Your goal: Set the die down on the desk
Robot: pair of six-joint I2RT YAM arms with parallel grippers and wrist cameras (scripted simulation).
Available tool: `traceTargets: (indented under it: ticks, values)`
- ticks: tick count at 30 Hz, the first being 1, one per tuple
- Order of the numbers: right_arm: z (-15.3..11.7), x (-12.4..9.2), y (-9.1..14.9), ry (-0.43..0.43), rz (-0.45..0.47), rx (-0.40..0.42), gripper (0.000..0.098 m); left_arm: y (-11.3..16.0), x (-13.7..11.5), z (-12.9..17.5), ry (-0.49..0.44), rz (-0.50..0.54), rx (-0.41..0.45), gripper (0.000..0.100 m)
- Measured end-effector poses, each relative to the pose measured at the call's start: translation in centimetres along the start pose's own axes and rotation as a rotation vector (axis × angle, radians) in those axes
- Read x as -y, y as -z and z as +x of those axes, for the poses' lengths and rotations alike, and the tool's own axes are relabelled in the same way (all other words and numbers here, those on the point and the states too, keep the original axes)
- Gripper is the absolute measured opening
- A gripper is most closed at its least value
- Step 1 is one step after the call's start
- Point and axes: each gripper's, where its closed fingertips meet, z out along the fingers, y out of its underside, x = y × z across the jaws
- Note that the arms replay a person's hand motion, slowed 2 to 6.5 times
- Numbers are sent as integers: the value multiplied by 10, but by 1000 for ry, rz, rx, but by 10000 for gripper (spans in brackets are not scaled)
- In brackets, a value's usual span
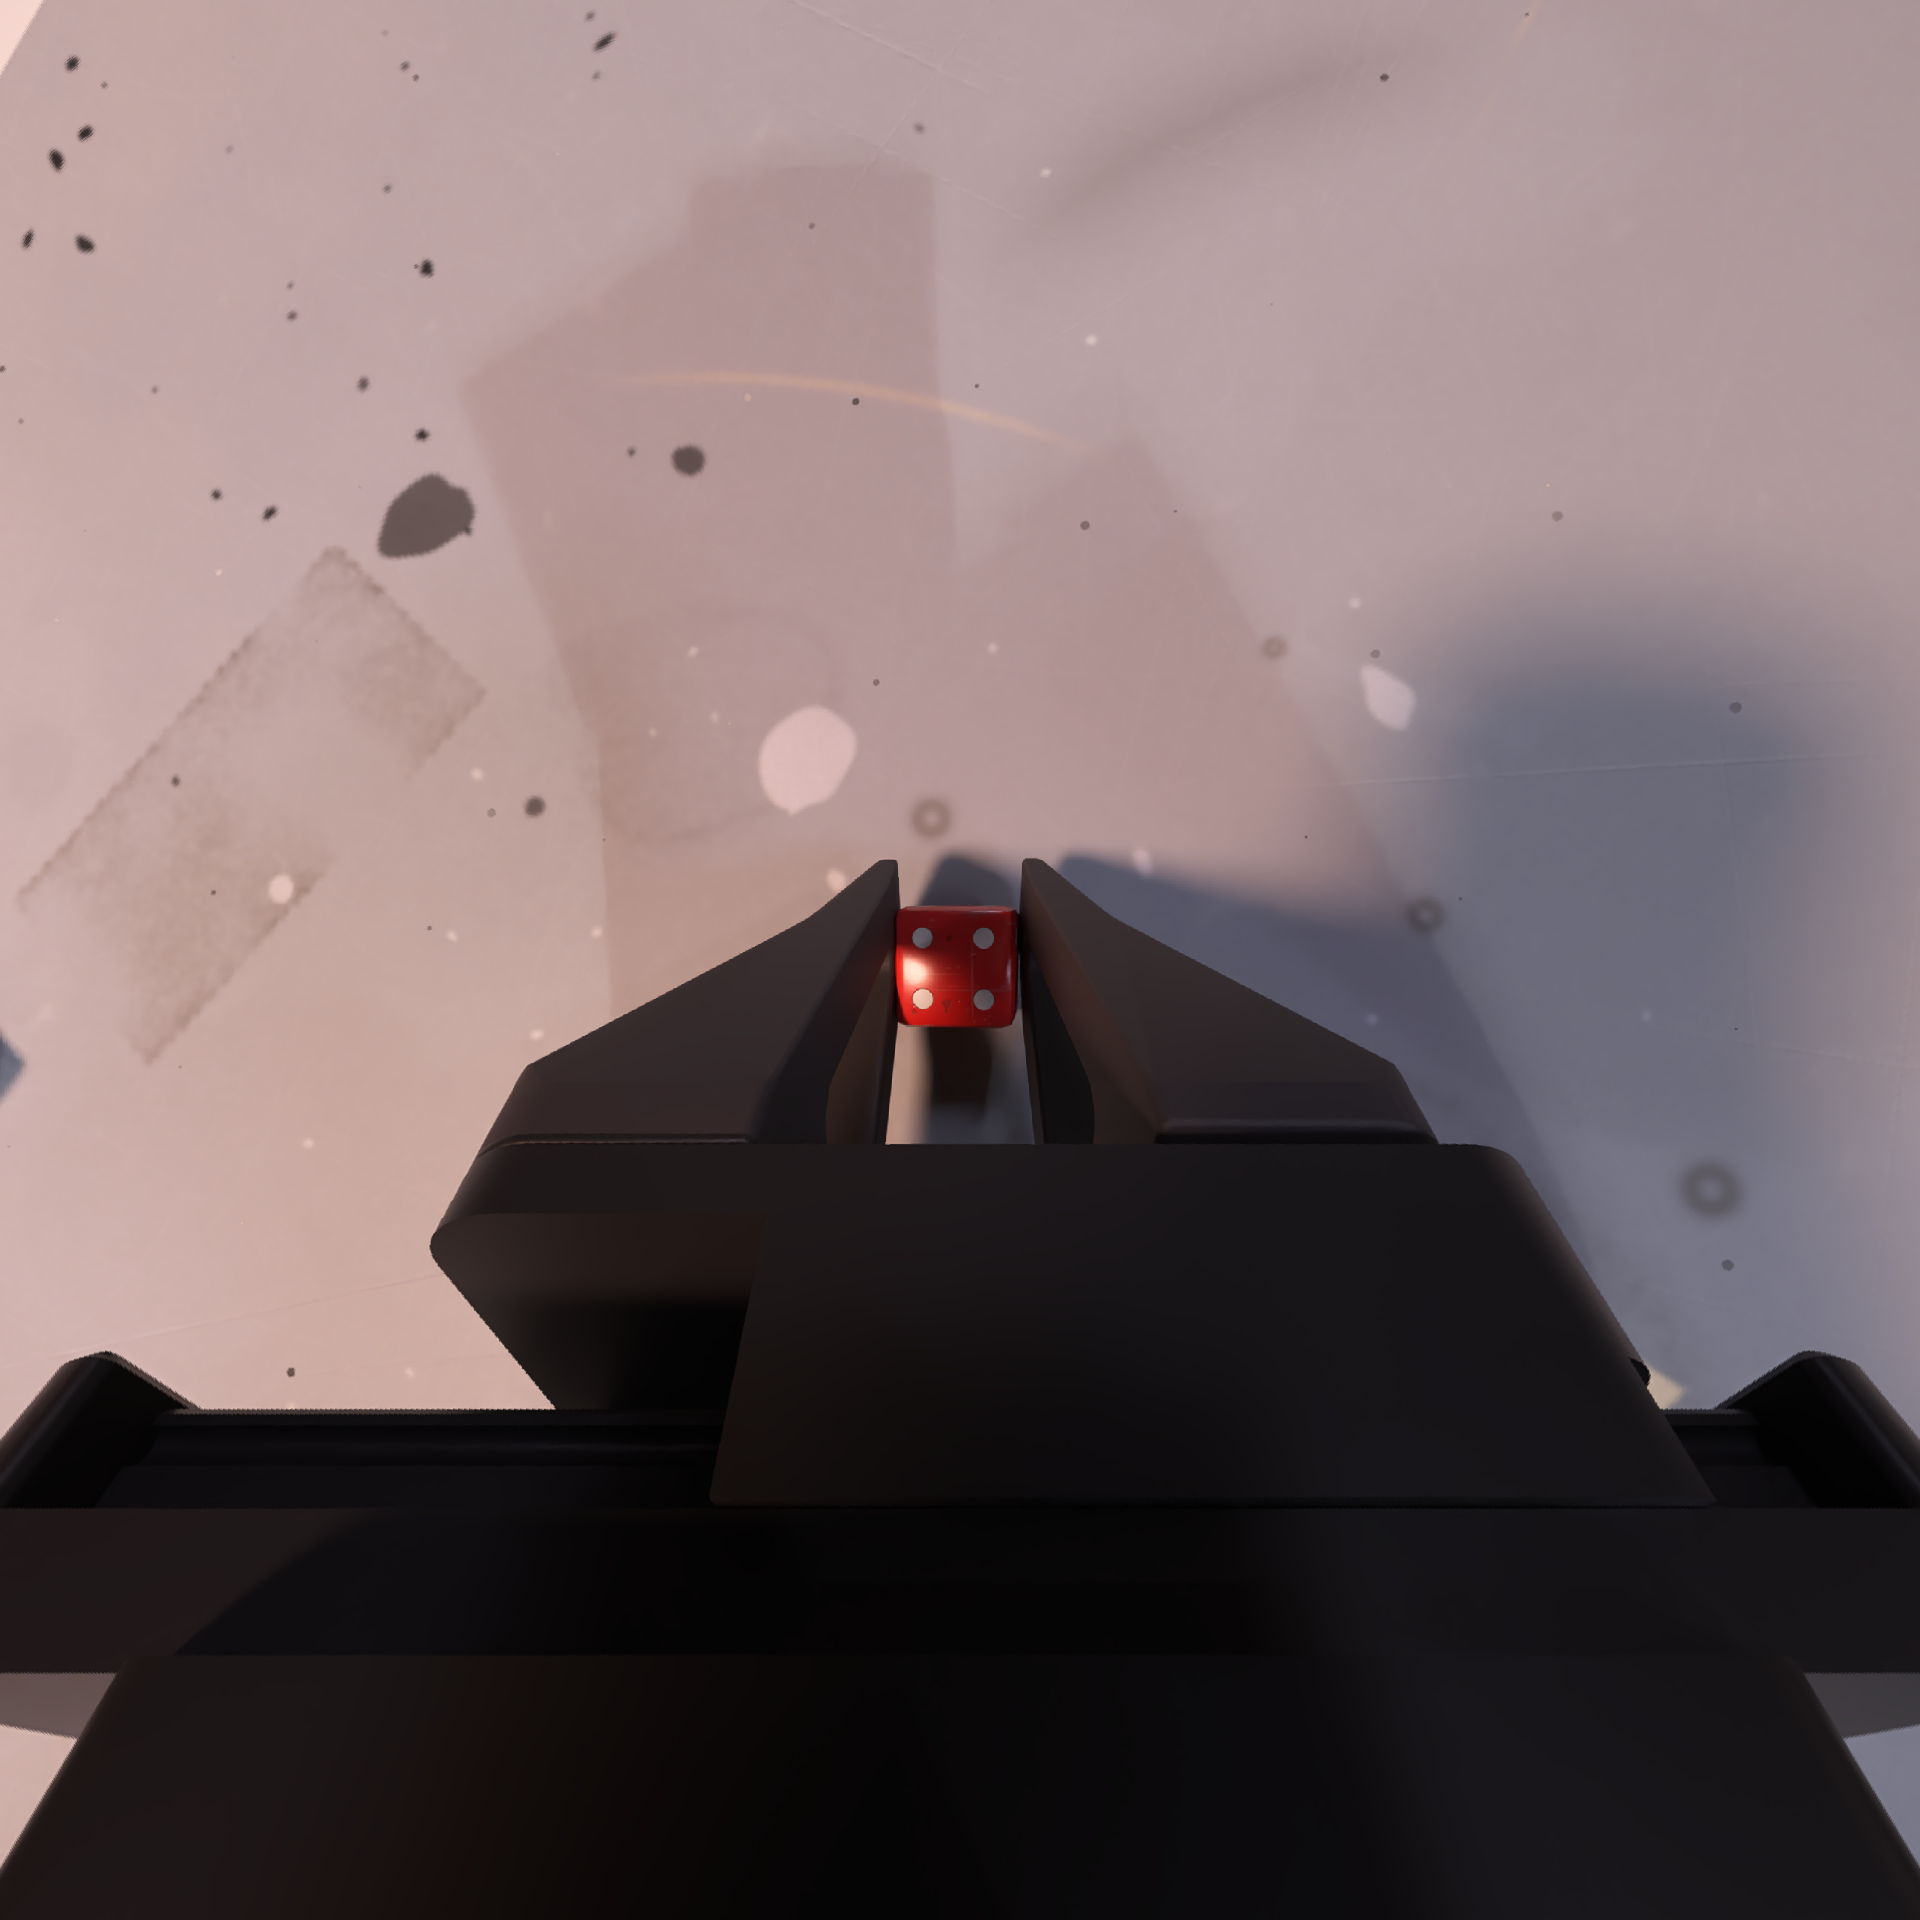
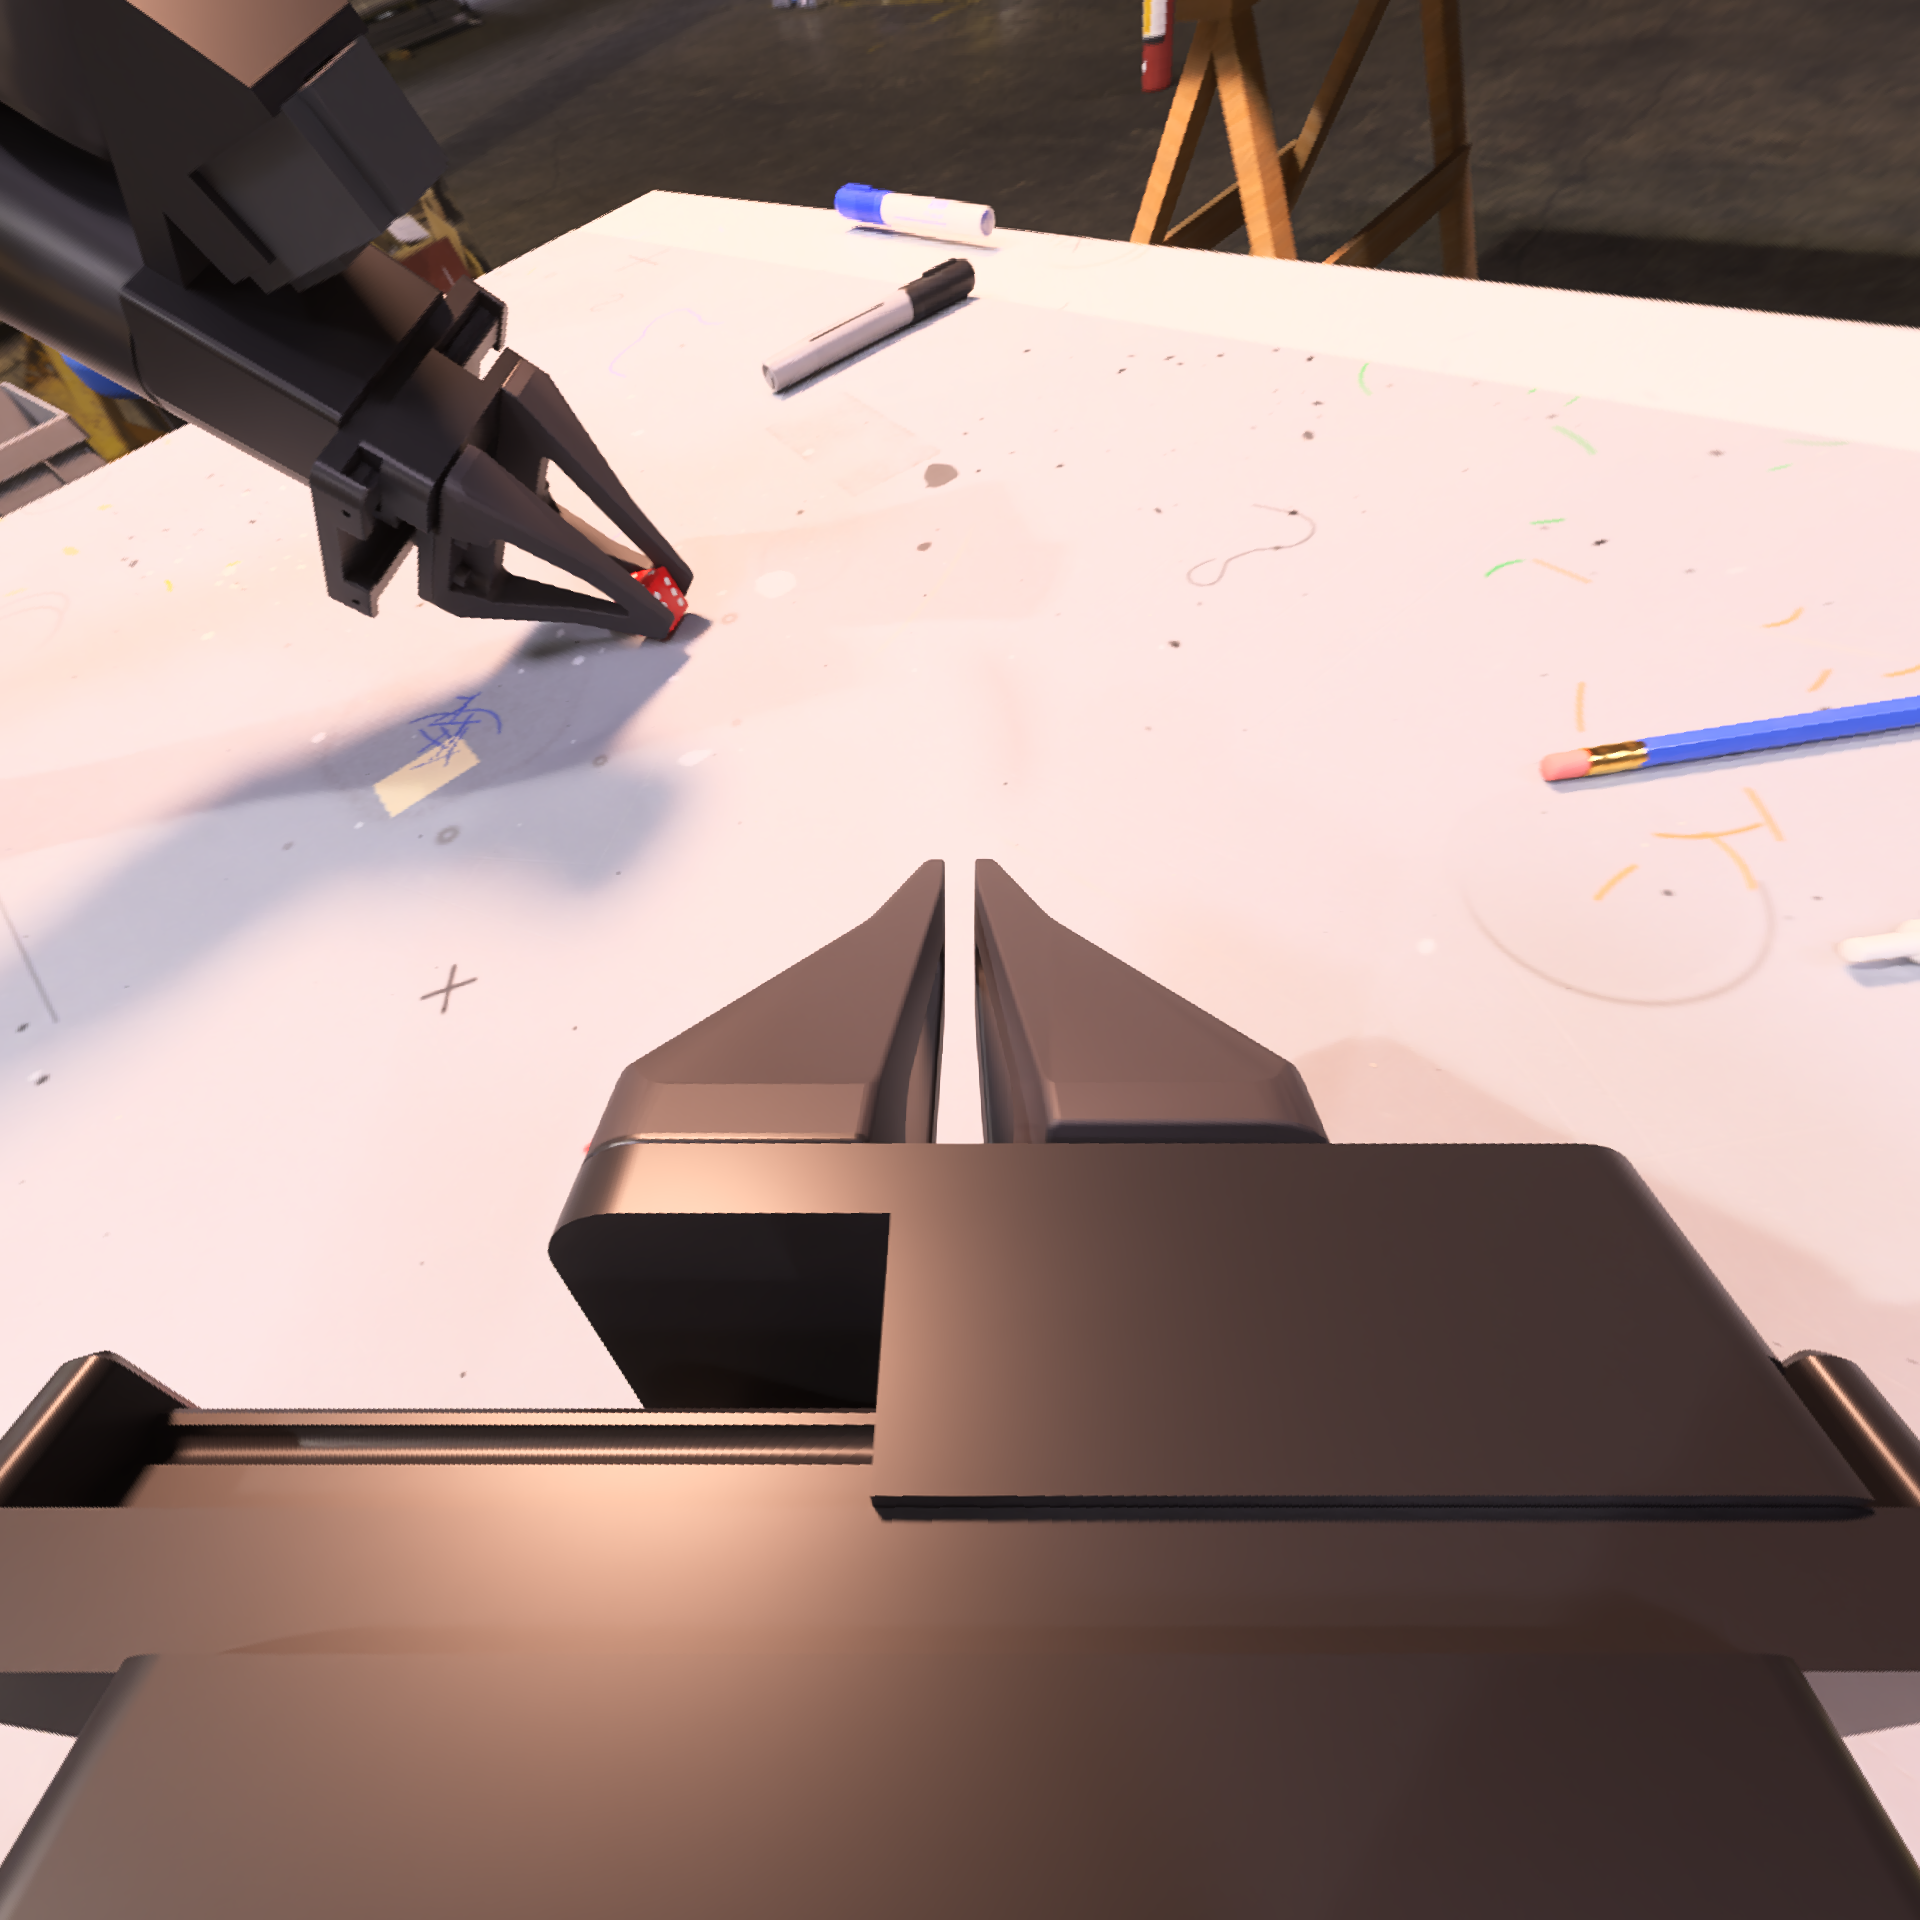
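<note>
A small red die with white pips sits between the fingertips of my left gripper, which is shut on it. The face toward the camera shows several pips. In the right wrist view the left gripper points down at the white desk with the die at its tips, at or just above the surface; I cannot tell whether it touches. My right gripper is shut and empty, hovering over the near middle of the desk, well apart from the die.
A black-capped grey marker and a blue-capped white marker lie at the far edge. A blue pencil and a small white object lie at the right. A wooden trestle stands beyond the desk. A tape scrap lies at the left.
</note>
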Motion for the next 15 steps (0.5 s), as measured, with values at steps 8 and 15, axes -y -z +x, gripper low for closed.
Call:
traceTargets:
  ticks: [8,15]
  values:
    - [-24,-8,-24,21,-103,82,102,-1,-1,1,-2,-4,6,194]
    - [-42,-12,-46,116,-168,101,108,-1,-1,0,-7,-2,24,194]
